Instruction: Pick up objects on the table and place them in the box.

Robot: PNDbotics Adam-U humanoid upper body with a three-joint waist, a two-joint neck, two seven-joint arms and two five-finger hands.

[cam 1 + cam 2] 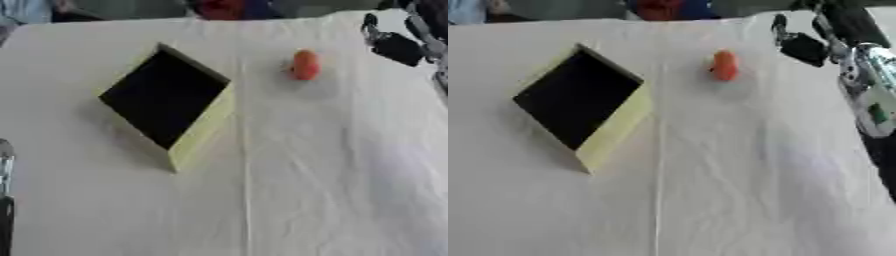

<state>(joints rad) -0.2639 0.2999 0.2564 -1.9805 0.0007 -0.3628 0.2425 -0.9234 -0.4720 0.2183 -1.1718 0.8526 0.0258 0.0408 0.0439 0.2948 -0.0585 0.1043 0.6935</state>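
White cloth covers the surface (306,175) from edge to edge, with a long crease running down its middle toward the near side.

At the far right, the right hand (798,44) hangs above the cloth, black, with its arm coming in from the right edge, below the hand. One dark finger stands up from it, but its fingers are too blurred to say whether they are apart or together, and nothing shows in its hold. The silver and black forearm (868,95) runs down the right side of the right eye view.

Just to the left of that hand, apart from it, a small orange object (304,65) lies on the cloth at the far side, oval and upright in shape.

Further left, well apart from the orange object, sits the box (203,131), turned cornerwise like a diamond. Its walls are pale yellow and its inside is black; nothing can be made out within it.

At the lower left edge of the left eye view a thin dark and silver part of the left arm (4,200) shows; the left hand itself cannot be made out.
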